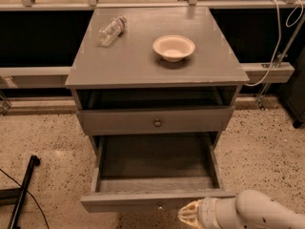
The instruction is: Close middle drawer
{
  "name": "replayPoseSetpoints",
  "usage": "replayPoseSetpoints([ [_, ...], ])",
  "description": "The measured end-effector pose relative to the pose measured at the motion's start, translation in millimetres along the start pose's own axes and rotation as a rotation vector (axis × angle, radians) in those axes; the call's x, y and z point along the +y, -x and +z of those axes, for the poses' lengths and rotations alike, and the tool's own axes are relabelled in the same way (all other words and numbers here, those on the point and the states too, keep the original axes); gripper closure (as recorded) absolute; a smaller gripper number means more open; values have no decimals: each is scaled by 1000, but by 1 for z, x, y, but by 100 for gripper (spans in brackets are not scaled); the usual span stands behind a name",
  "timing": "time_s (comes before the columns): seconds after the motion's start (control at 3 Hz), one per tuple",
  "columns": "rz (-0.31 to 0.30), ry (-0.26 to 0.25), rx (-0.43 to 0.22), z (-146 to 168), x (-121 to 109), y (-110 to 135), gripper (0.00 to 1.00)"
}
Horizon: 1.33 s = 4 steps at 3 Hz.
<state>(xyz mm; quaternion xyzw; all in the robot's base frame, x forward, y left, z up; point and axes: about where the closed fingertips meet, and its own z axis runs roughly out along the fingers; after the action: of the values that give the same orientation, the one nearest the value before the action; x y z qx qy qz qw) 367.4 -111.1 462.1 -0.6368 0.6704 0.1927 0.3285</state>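
Note:
The middle drawer [155,200] is pulled far out of the grey cabinet, and its empty grey inside shows. Its flat front faces the bottom of the view, with a small knob [159,207] just visible at its lower edge. My gripper [189,214], tan-tipped on a white arm, is low in the view. It is just in front of and below the drawer front, right of the knob. The upper drawer [155,122], which has a round metal knob, is shut. The lowest drawer is hidden under the open one.
On the cabinet top [143,61] stand a beige bowl [173,47] and a lying plastic bottle [112,30]. A black bar [21,192] and cable lie on the speckled floor at left. A white cable [279,42] hangs at right, by a rail.

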Motion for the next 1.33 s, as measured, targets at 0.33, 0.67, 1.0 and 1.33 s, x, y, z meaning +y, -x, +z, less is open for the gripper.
replayPoseSetpoints([
  [0.33, 31, 20, 44, 28, 0, -24, 100],
  [0.67, 57, 25, 46, 56, -2, -54, 100],
  [1.0, 65, 2, 36, 80, -11, -71, 100],
  [1.33, 75, -66, 21, 97, -32, -80, 100],
])
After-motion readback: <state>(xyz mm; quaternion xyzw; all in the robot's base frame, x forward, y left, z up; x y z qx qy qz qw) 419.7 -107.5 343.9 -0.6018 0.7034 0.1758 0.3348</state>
